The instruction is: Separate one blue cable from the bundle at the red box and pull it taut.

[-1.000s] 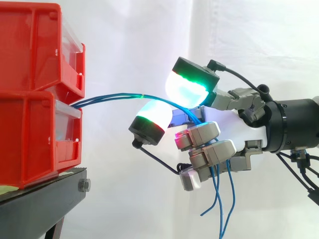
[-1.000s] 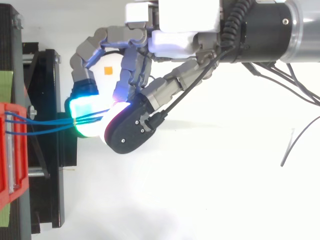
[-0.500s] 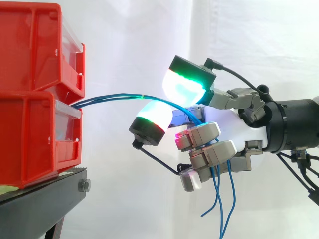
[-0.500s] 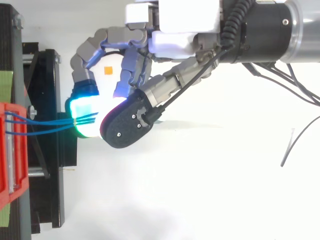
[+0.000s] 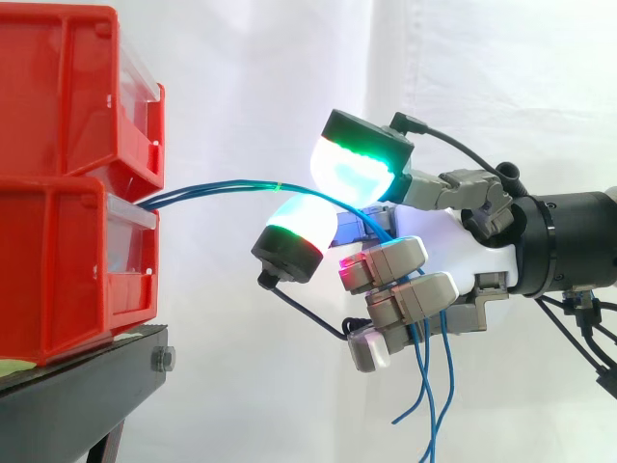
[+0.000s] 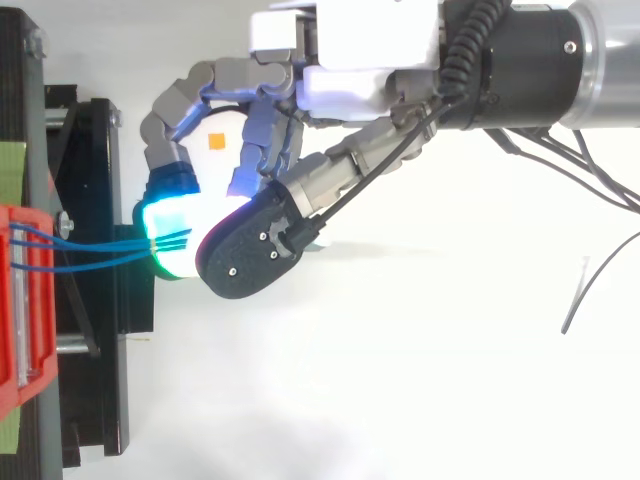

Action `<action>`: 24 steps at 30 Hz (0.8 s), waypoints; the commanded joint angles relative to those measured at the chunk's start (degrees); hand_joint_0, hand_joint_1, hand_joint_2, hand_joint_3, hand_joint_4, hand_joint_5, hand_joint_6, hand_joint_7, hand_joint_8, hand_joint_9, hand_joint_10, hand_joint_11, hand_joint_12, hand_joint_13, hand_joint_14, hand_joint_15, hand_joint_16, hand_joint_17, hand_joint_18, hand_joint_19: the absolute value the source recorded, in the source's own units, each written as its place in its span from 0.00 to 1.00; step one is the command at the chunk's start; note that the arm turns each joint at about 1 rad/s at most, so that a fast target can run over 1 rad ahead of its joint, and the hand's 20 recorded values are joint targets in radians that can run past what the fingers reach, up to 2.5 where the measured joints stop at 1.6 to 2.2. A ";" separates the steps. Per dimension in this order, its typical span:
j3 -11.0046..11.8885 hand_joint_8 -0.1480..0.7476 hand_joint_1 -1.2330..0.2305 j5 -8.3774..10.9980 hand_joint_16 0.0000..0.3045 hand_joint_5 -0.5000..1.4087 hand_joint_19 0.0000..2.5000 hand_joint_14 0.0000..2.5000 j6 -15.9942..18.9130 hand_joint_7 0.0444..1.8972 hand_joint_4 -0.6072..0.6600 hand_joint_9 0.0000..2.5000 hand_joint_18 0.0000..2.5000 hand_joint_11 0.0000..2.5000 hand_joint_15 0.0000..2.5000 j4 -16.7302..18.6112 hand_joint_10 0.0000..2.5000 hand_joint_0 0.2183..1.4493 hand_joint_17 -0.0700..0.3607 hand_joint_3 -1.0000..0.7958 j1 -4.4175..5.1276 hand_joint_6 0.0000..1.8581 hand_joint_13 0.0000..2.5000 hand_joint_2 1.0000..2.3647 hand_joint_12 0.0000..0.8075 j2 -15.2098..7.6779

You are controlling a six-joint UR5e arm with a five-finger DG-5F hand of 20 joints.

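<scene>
On the left we see two red plastic boxes [image 5: 67,193] stacked on a black metal stand [image 5: 77,386]. A bunch of thin blue cables [image 5: 222,186] comes out where the boxes meet and runs across the gap to the right. The cables pass between two big fingertips [image 5: 352,164] that glow green and go into the robot hand [image 5: 453,241], whose lower fingers are curled tight round them, and the loose ends hang down below.

Glossy red plastic bins [image 5: 58,280], matt black stand [image 5: 87,381], smooth blue cables [image 5: 222,186]
</scene>
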 commanded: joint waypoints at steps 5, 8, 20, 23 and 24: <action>0.00 0.44 0.28 0.00 0.14 0.17 0.34 0.01 0.00 0.55 0.41 0.49 0.35 0.63 0.56 0.00 0.01 0.36 0.39 0.38 0.02 0.46 0.52 0.01 0.39 0.00; 0.00 0.44 0.25 0.00 0.14 0.16 0.34 0.01 0.00 0.54 0.38 0.49 0.35 0.63 0.56 0.09 0.00 0.39 0.39 0.35 0.02 0.46 0.51 0.01 0.39 0.00; 0.00 0.44 0.23 0.00 0.14 0.16 0.32 0.01 0.00 0.51 0.41 0.49 0.36 0.63 0.54 0.00 0.00 0.45 0.38 0.28 0.02 0.46 0.51 0.00 0.40 0.00; 0.00 0.44 0.22 0.00 0.14 0.16 0.32 0.01 0.00 0.50 0.43 0.49 0.36 0.62 0.54 0.00 0.00 0.43 0.38 0.28 0.11 0.46 0.51 0.00 0.39 0.08; 0.00 0.44 0.22 0.00 0.14 0.16 0.32 0.01 0.00 0.50 0.43 0.49 0.36 0.62 0.54 0.00 0.00 0.43 0.38 0.28 0.02 0.46 0.51 0.00 0.40 0.00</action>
